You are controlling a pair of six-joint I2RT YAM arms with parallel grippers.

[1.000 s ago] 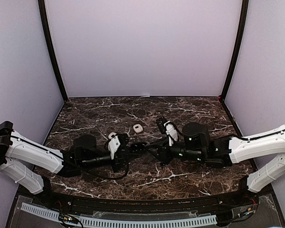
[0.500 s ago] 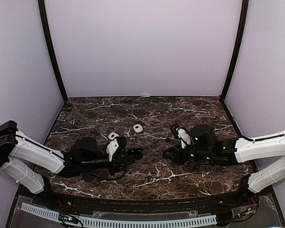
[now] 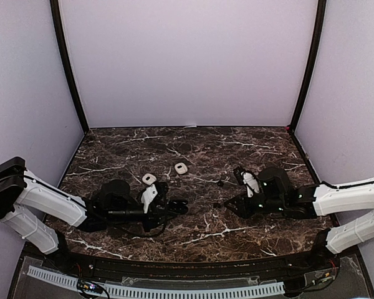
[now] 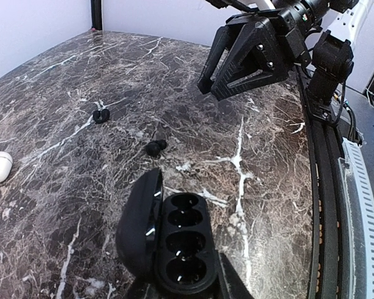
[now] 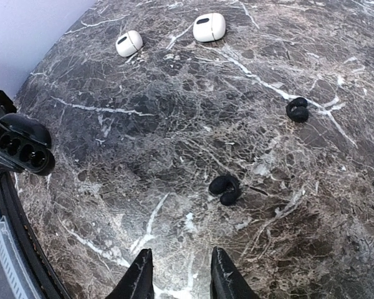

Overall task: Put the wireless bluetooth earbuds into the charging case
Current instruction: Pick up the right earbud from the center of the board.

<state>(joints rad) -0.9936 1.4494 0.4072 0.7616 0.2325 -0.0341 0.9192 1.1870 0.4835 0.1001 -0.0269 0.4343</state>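
Left wrist: left tool (image 4: 182, 288) pinches open black charging case (image 4: 174, 240); right tool (image 5: 179, 261) spread.

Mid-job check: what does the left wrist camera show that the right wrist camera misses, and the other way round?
Left wrist only: the right claw seen from outside, open, and the black charging case close up in the left claw, lid open, sockets empty.
Right wrist only: two white cases near each other; the left wrist view catches just one, at its edge.
Both: the two black earbuds lying loose on the marble table, and the black charging case.
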